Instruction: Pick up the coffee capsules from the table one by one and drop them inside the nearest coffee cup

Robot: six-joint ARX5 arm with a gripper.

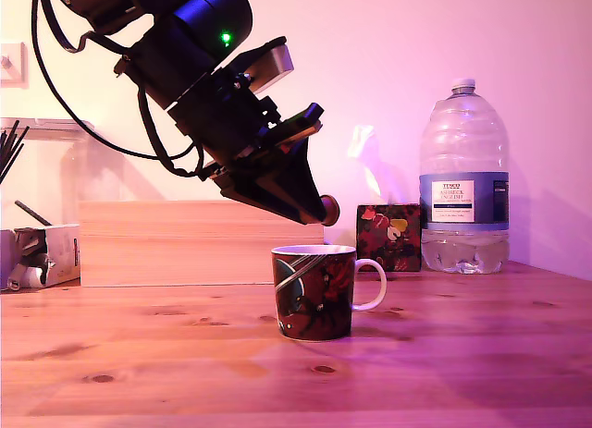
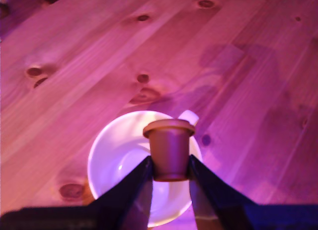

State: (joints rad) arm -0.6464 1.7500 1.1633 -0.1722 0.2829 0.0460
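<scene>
A small reddish-brown coffee capsule (image 2: pixel 169 148) with a flared rim is pinched between my two dark fingers, so my gripper (image 2: pixel 169 171) is shut on it. In the wrist view the capsule hangs over the white inside of the coffee cup (image 2: pixel 119 163), whose handle (image 2: pixel 189 116) pokes out behind it. In the exterior view the gripper (image 1: pixel 319 213) tilts down from the upper left, the capsule (image 1: pixel 329 209) at its tip just above the rim of the dark striped cup (image 1: pixel 313 292), which stands upright on the pine table (image 1: pixel 166 354).
A pale wooden box (image 1: pixel 185 243) stands behind the cup. A patterned tissue box (image 1: pixel 388 237) and a large water bottle (image 1: pixel 463 183) sit at the back on the exterior view's right. Clutter with sticks (image 1: pixel 37 252) lies at the far left.
</scene>
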